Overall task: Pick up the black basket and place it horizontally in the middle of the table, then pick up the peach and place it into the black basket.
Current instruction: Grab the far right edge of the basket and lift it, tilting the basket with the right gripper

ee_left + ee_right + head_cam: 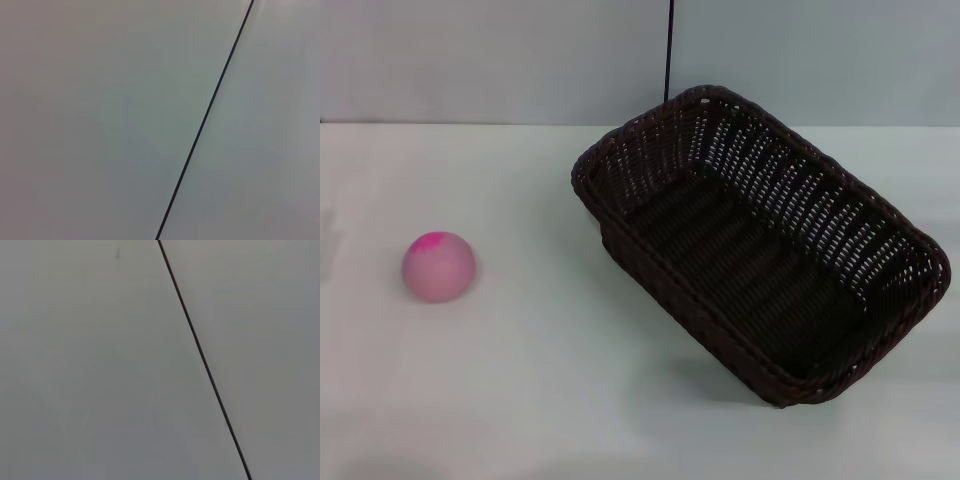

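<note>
I am seeing neither of my claws, but the left is open and the right part open. The black basket (pixel 760 250) is sitting skewed at three o'clock on the table (pixel 540 380); the peach (pixel 438 266) is resting at nine o'clock, well apart.

Neither claw visible; wrist views show blank wall only.

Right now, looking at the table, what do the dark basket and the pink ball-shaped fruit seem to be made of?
The black basket looks like woven wicker or a plastic imitation: dark brown-black strands, openwork sides, a rolled rim, slightly glossy. The peach looks smooth and matte, pale pink with a magenta patch; its even surface suggests foam or plastic rather than real fruit, though I can't be sure. The table seems a smooth matte white board.
</note>
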### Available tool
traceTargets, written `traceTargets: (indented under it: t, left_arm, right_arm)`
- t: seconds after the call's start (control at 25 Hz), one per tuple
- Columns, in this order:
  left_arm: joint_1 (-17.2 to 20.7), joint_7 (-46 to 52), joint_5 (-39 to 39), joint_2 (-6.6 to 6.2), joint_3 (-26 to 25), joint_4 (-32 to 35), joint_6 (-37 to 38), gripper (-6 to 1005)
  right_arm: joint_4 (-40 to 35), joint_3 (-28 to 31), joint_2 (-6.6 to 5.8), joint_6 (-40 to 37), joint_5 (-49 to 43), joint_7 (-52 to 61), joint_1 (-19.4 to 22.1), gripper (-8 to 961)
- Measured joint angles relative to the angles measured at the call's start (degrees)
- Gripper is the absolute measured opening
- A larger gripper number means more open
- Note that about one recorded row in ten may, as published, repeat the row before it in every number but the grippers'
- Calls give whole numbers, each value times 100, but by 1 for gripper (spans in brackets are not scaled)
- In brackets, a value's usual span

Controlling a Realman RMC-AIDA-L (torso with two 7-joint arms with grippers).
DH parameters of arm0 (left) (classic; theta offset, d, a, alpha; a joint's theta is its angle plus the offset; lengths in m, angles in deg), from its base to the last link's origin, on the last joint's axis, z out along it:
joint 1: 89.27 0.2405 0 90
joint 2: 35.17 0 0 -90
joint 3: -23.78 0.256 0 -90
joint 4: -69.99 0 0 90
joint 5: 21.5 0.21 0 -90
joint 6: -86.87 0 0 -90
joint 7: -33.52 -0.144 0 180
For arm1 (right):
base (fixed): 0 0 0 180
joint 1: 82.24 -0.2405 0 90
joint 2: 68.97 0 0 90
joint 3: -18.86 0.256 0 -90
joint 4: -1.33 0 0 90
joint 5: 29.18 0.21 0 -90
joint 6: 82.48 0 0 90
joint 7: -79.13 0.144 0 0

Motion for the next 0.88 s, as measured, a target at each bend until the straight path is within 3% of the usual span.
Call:
traceTargets:
  t: [0.24,0.48,0.68,0.88]
  left_arm:
    - [-36,2,0,1,45,3,-2,815]
    - [-35,46,0,1,58,3,-119,814]
    - [-21,57,0,1,58,-2,-138,814]
    - [2,65,0,1,58,-18,-143,814]
  right_arm:
    - [-11,-9,0,-39,-36,83,-1,617]
    - [-249,-186,-90,-316,-105,930,-44,615]
    - [-1285,-608,-149,-364,-765,2287,-90,614]
    - [-3175,-878,-302,-846,-2248,4579,-309,613]
